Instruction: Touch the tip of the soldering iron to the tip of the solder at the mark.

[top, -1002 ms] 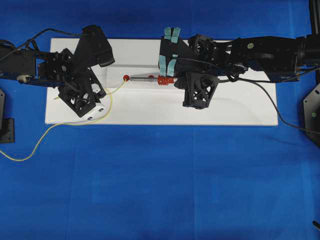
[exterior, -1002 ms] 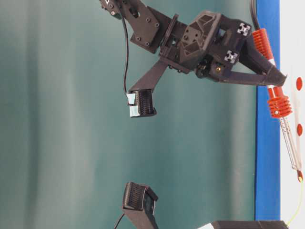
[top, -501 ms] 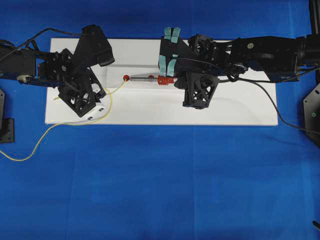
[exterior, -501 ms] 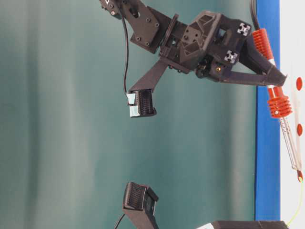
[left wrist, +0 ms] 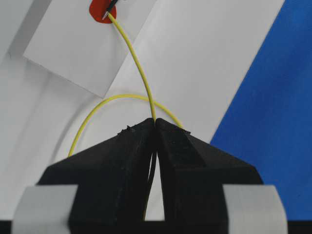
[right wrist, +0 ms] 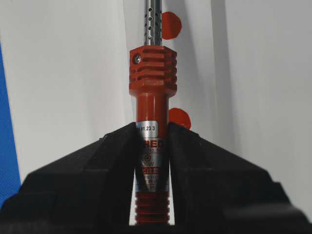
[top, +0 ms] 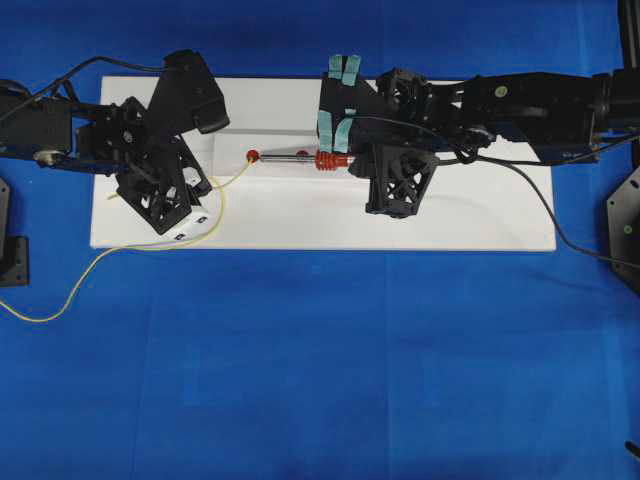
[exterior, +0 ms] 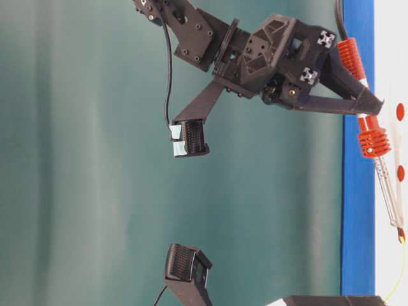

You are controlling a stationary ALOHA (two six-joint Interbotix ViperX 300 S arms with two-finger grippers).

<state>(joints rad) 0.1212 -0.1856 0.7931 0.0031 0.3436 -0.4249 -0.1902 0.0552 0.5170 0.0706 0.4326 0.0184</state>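
Mostly open blue tabletop (top: 320, 380) in the near half; only the loose loop of the thin yellow solder wire (top: 215, 205) trails across it toward the left edge. Beyond that sits the white rectangular board (top: 300, 225), with bare white surface along its near edge and toward its right end.

Left end effector (left wrist: 155, 127) is over the board's left part, fingers pressed together and pinching the solder wire; the wire runs forward from the pinch to the red round mark (left wrist: 101, 10).

Right end effector (right wrist: 152, 134) is over the board's middle, clamped on the red-orange ribbed handle of the silver-shafted soldering iron (right wrist: 152, 83). The iron lies roughly along the board, pointing left. In the left wrist view its dark tip meets the solder's end at the mark. A second red dot (right wrist: 170, 25) shows beside the shaft.
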